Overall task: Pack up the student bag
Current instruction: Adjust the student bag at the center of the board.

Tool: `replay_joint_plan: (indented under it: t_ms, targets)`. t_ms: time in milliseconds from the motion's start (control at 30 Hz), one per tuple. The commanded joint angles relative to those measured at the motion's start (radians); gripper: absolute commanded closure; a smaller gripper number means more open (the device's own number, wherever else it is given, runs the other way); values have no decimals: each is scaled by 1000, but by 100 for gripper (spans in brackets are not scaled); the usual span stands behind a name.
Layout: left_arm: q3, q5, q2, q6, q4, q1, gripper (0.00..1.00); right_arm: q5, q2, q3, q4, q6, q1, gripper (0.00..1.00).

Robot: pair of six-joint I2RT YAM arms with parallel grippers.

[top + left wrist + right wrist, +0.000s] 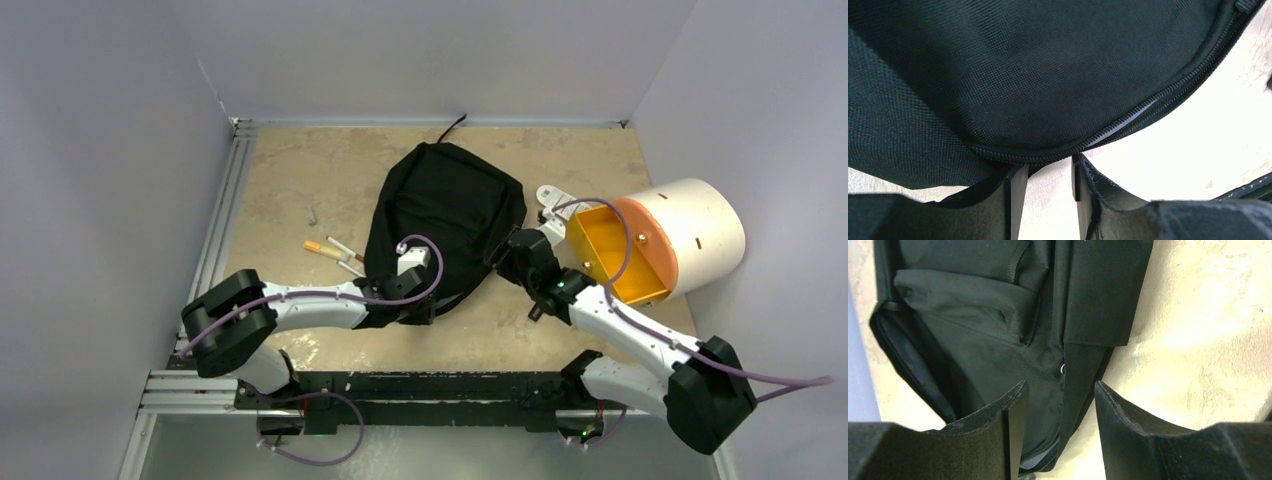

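Student bag (445, 215) lies flat, directly ahead of both grippers. The cream-and-orange cylinder (690, 235) sits right of the right gripper (1059, 386), whose 2 fingers stand half apart over the bag's side edge, holding nothing. The left gripper (1050, 167), about a third open and empty, has its tips at the zip (1148, 102). Risk: pinching loose fabric beside the zip would likely drag the bag instead of opening it.

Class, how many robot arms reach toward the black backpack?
2: the left arm at the near edge of the backpack, the right arm at its right side. None hidden.
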Motion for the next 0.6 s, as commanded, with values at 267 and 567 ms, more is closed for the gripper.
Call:
replay_joint_plan:
  t_ms: [267, 567]
  targets:
    - [-67, 42, -76, 49, -98, 83, 60, -222, 160, 65, 105, -155, -71, 46]
    - [16, 98, -76, 108, -76, 66, 58, -300, 190, 67, 77, -200, -73, 45]
